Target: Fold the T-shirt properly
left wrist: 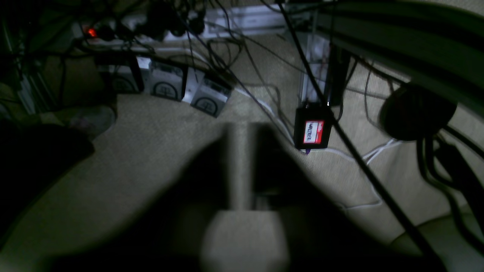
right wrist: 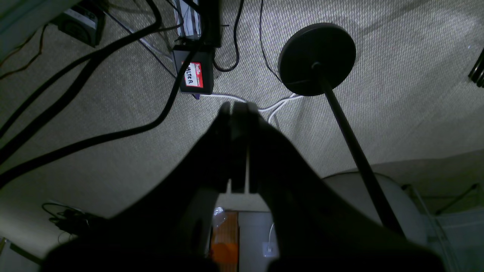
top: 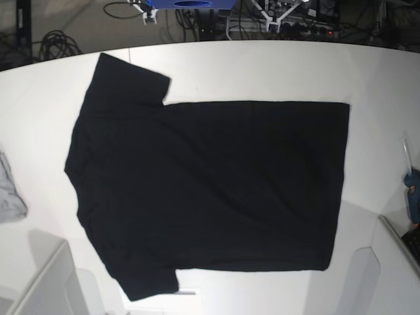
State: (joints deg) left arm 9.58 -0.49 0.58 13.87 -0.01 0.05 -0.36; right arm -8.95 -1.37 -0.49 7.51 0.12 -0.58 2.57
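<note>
The black T-shirt (top: 210, 190) lies spread flat on the white table (top: 262, 72) in the base view, plain side up. Its sleeves are at the left and its hem is at the right. No print shows. Both grippers appear at the top edge of the base view. In the left wrist view my left gripper (left wrist: 240, 128) is dark and blurred, its fingers closed together on nothing, over carpeted floor. In the right wrist view my right gripper (right wrist: 234, 107) is shut and empty, also over the floor. The shirt shows in neither wrist view.
A small grey cloth (top: 10, 190) lies at the table's left edge. A blue object (top: 412, 190) sits at the right edge. Pale structures (top: 46, 282) stand at the lower corners. On the floor are cables (right wrist: 94, 139), a black red-labelled box (right wrist: 194, 75) and a round stand base (right wrist: 317, 58).
</note>
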